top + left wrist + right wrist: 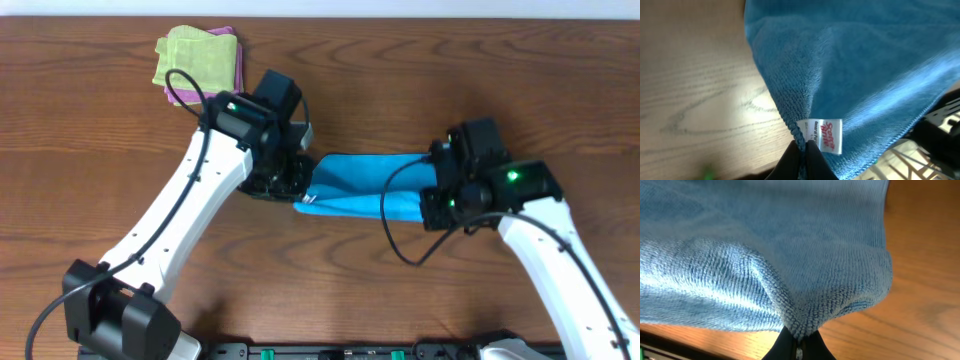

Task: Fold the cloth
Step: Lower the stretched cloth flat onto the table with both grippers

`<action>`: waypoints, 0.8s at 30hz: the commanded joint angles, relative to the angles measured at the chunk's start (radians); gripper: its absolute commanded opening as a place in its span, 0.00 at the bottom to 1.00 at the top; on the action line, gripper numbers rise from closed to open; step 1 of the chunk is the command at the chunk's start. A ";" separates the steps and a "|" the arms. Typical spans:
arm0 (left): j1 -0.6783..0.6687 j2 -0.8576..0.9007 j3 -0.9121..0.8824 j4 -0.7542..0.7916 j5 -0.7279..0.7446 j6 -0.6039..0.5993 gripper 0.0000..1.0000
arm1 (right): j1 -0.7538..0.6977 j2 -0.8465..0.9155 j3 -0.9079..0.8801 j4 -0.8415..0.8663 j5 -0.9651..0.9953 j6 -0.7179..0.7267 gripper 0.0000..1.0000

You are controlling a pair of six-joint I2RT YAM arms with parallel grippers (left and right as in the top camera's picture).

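1. My left gripper point(804, 152) pinches the cloth point(360, 186) by its corner beside the label point(829, 135); my right gripper point(799, 339) is clamped on the opposite end.
2. The cloth spans between them, long axis left-right, one end at each arm.

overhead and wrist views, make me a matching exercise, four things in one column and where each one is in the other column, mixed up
Things:
1. blue cloth
2. green cloth
3. pink cloth
4. white label

Places:
A. underneath another folded cloth
B. pinched at opposite ends by the left gripper and the right gripper
C. lying on top of another folded cloth
D. on the blue cloth's hem, right by the left gripper's fingertips

Pairs: 1-B, 2-C, 3-A, 4-D
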 commanded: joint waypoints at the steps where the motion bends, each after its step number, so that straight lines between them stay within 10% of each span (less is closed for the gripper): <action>1: -0.006 -0.014 -0.069 -0.001 -0.053 -0.009 0.06 | 0.014 -0.066 -0.096 0.040 -0.001 0.017 0.02; 14: -0.039 -0.073 -0.417 0.237 -0.131 -0.126 0.06 | 0.013 -0.169 -0.367 0.176 -0.012 0.094 0.04; 18: -0.066 -0.072 -0.467 0.317 -0.048 -0.153 0.06 | 0.013 -0.169 -0.388 0.160 -0.027 0.108 0.46; 19: -0.079 -0.072 -0.473 0.319 -0.048 -0.161 0.06 | 0.013 -0.169 -0.388 0.152 -0.027 0.108 0.99; 24: -0.131 -0.073 -0.473 0.326 -0.037 -0.186 0.26 | 0.013 -0.169 -0.388 0.155 -0.027 0.112 0.99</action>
